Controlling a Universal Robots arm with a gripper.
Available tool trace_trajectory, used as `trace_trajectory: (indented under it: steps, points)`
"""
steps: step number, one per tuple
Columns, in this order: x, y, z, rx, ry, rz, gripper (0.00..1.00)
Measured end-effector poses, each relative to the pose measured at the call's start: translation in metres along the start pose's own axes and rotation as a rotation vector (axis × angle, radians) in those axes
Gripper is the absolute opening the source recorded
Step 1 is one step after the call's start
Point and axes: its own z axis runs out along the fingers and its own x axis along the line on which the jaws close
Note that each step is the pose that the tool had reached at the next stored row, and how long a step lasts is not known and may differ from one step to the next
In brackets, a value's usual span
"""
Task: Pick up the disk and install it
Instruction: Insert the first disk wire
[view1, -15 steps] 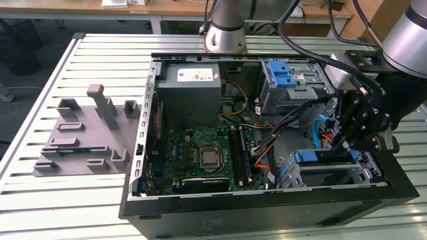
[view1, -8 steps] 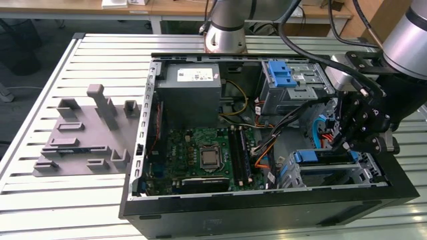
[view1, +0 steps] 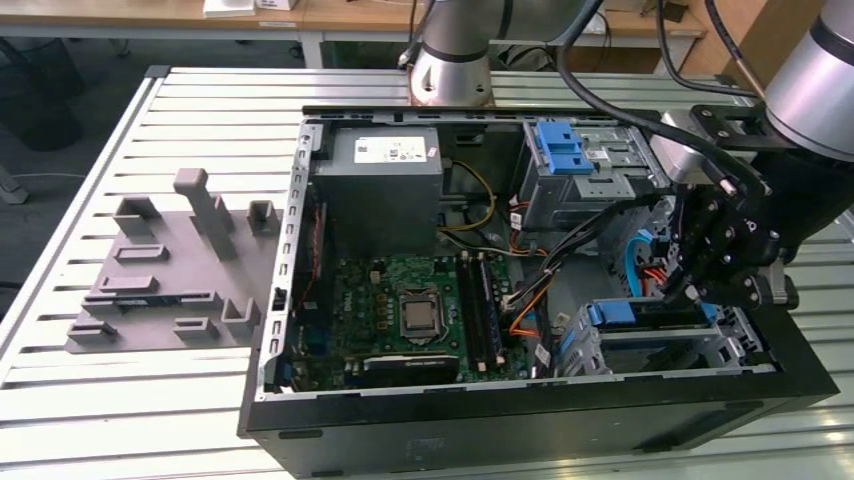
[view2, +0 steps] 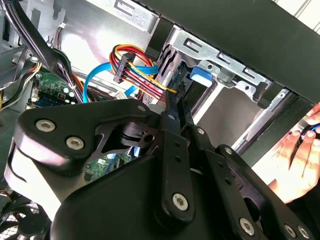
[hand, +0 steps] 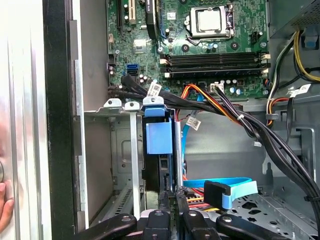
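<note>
While the slatted metal counter (view1: 160, 400) carries it, the open black computer case (view1: 534, 440) lies on its side, showing a green circuit board (view1: 400, 300) with a square silver processor socket, a grey boxy power supply (view1: 380, 185), and bundles of black, orange and yellow cables (hand: 235, 115). A grey plastic fixture (view1: 174, 270) with upright blocks sits beside the case on the exterior view's left. The disk (hand: 159, 145) stands on edge in the sheet-metal drive cage (hand: 125, 150), its blue plastic frame and tab facing outward, slotted between the cage's rails. The black jointed pincer (hand: 170, 200) hangs just at the disk's near edge, fingers drawn narrowly together; whether they grip it, I cannot tell. A hand (view2: 300, 165) rests outside the case.
</note>
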Motion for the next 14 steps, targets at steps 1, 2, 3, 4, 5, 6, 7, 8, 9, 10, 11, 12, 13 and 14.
trace_trajectory:
  steps: [1, 2, 3, 4, 5, 6, 7, 8, 9, 10, 11, 12, 13, 14]
  points:
    - [0.0000, 0.0000, 0.0001, 0.0000, 0.0000, 0.000, 0.16]
    - [0.0000, 0.0000, 0.0002, 0.0000, 0.0000, 0.000, 0.16]
    - [0.0000, 0.0000, 0.0003, 0.0000, -0.0001, 0.000, 0.16]
    - [0.0000, 0.0000, 0.0003, 0.0000, -0.0001, 0.000, 0.16]
    - [0.0000, 0.0000, 0.0003, 0.0000, -0.0001, 0.000, 0.16]
    - [0.0000, 0.0000, 0.0003, 0.0000, -0.0001, 0.000, 0.16]
    - [0.0000, 0.0000, 0.0002, 0.0000, -0.0004, 0.000, 0.16]
    - [0.0000, 0.0000, 0.0000, -0.0001, -0.0006, 0.000, 0.16]
    - [0.0000, 0.0000, -0.0002, -0.0001, -0.0008, 0.000, 0.16]
    - [0.0000, -0.0001, -0.0003, -0.0001, -0.0009, 0.000, 0.16]
    - [0.0001, -0.0003, -0.0005, -0.0001, -0.0006, 0.000, 0.16]
    - [0.0001, -0.0007, -0.0007, -0.0001, -0.0002, 0.000, 0.16]
    - [0.0001, -0.0011, -0.0008, 0.0000, 0.0001, 0.000, 0.16]
    - [0.0002, -0.0014, -0.0008, -0.0001, 0.0001, 0.001, 0.16]
